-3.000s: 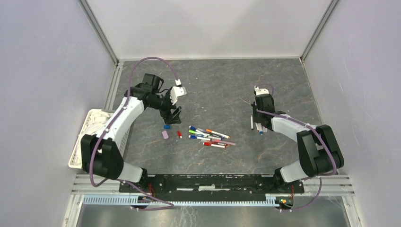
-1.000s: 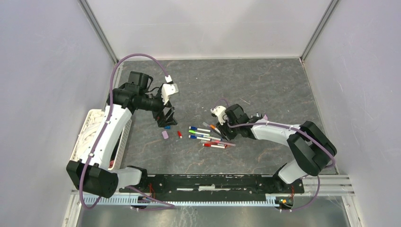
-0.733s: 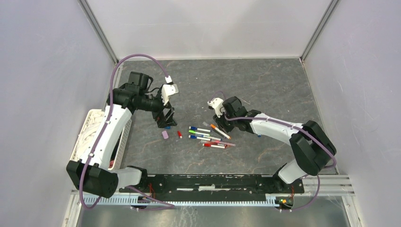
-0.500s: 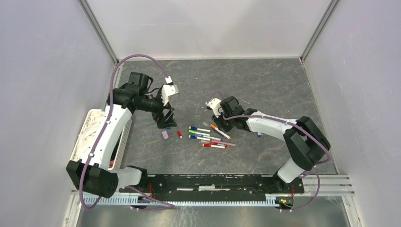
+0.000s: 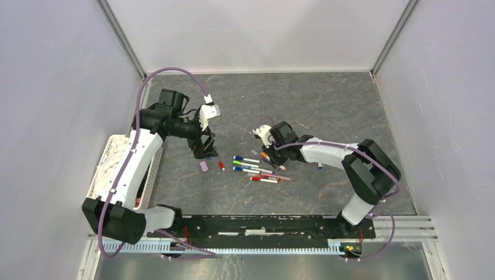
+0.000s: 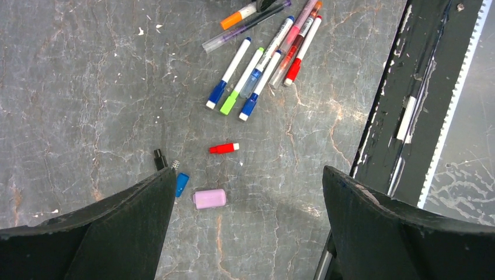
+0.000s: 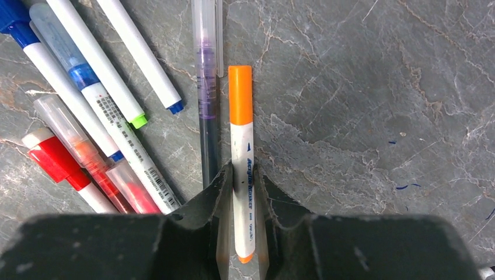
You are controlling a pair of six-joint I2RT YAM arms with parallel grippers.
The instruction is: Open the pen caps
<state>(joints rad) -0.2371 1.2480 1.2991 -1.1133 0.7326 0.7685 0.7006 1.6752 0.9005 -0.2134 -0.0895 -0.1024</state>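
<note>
A dark grey marbled desk [image 5: 327, 105] seen from above, with two white and black robot arms reaching in from its near edge. Around the middle of the desk, a little toward the near edge, lies a loose cluster of thin marker pens [image 6: 262, 58] with white or clear barrels and blue, green, red and orange ends.

The right fingers [image 7: 222, 192] are clenched on either side of a white marker pen with an orange cap [image 7: 240, 146], which lies flat at the far side of the cluster. The stubby orange cap [image 7: 240, 93] is on the pen and points away from the fingers. Dark blue lettering runs along the barrel, too small to read surely. Just beside it lies a clear pen with purple ink [image 7: 207, 87]. Another white pen with a blue band [image 7: 117, 125] carries fine print and a barcode, neither readable.

The left fingers [image 6: 117, 227] are spread wide and released, grasping nothing, above three loose caps left of the cluster: a small red cap [image 6: 223, 149], a lilac cap [image 6: 209, 198] and a blue cap [image 6: 182, 184]. A tiny black piece [image 6: 159, 158] lies near the blue one.

A white slatted plastic basket [image 5: 111, 157] sits at the desk's left edge.
</note>
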